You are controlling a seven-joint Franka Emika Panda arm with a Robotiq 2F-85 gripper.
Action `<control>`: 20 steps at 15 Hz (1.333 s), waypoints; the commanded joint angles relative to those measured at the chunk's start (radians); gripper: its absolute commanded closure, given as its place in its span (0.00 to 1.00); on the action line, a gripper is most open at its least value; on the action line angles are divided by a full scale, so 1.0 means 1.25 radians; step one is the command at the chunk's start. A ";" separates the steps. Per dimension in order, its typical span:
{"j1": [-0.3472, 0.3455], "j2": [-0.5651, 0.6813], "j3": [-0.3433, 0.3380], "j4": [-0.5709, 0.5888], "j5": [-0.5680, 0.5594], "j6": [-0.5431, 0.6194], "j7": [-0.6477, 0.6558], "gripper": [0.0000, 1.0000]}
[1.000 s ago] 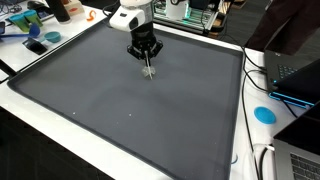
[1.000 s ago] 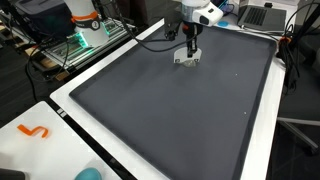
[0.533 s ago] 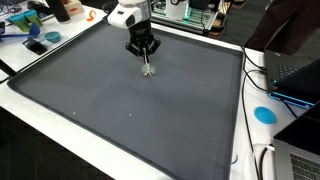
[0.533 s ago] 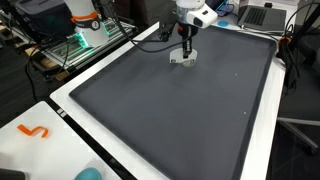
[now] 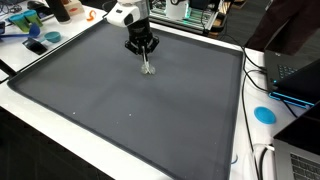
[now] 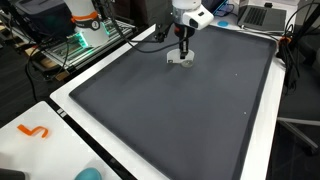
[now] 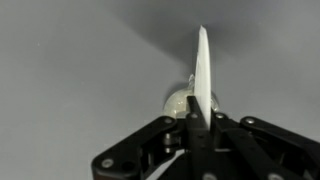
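Gripper (image 5: 146, 54) has drifted slightly toward the far edge of the grey mat (image 5: 150, 120) over the last second. Its jaws are clamped on a thin white blade-shaped utensil (image 7: 202, 70). The utensil hangs upright with its lower end at the mat; contact is unclear. It travels with the arm, so I judge the grasp secure.

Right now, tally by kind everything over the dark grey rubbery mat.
Black Robotiq gripper: 1
Thin white blade-shaped tool clamped in it: 1
Small pale round piece behind the tool, possibly part of it: 1
Total: 3
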 commanded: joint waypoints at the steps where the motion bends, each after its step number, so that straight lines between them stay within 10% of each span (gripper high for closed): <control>1: -0.004 0.063 -0.017 -0.049 -0.010 0.024 -0.021 0.99; 20: 0.100 0.043 -0.119 -0.031 -0.248 0.094 0.220 0.99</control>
